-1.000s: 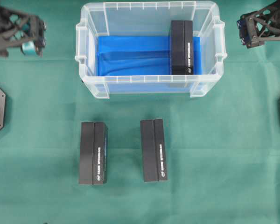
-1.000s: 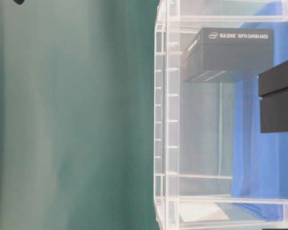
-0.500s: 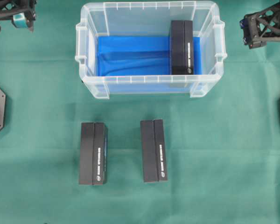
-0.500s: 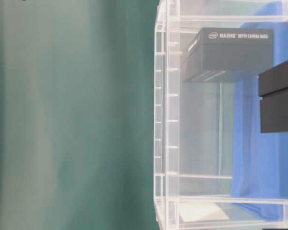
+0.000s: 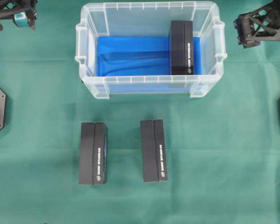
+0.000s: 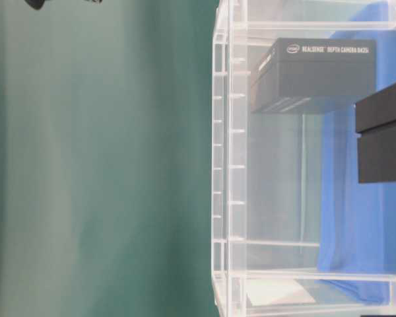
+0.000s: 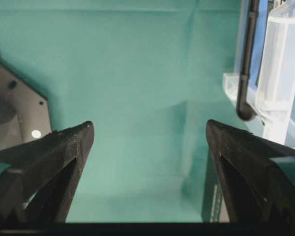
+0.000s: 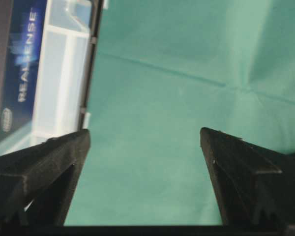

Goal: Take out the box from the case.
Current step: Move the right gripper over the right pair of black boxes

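From overhead, the box [image 5: 182,46] sits on its side against the right end wall of the case [image 5: 149,86], near the worktop's far edge. Tight fit there, so a claw finger could clip the rim or wall. Two more boxes [image 5: 93,153] [image 5: 153,150] lie out front. Table-level view: loads of free room below the box. Wrist views: left claw [image 7: 150,142] and right claw [image 8: 145,142] both spread wide, holding nothing.
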Robot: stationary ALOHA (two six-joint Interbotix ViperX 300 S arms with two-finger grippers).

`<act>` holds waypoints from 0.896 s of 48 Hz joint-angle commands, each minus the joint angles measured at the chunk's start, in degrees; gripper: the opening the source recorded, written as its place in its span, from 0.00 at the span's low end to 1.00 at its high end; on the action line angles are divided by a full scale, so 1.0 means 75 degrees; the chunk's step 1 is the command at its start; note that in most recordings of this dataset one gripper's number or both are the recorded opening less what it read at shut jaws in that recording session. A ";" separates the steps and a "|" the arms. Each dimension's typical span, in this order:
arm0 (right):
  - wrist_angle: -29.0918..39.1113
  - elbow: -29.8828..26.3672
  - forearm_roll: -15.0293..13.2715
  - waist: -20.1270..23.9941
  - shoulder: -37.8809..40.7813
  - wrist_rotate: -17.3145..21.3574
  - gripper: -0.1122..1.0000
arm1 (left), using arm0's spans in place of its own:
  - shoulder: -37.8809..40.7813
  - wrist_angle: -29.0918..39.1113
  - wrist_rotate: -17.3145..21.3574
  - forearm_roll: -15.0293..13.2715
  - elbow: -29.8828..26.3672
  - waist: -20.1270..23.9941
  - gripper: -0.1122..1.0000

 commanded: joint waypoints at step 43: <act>-0.0703 -0.2484 0.0199 0.0645 0.2590 0.0434 0.92 | 0.0000 -0.0551 0.0023 0.0023 0.0082 -0.0070 0.94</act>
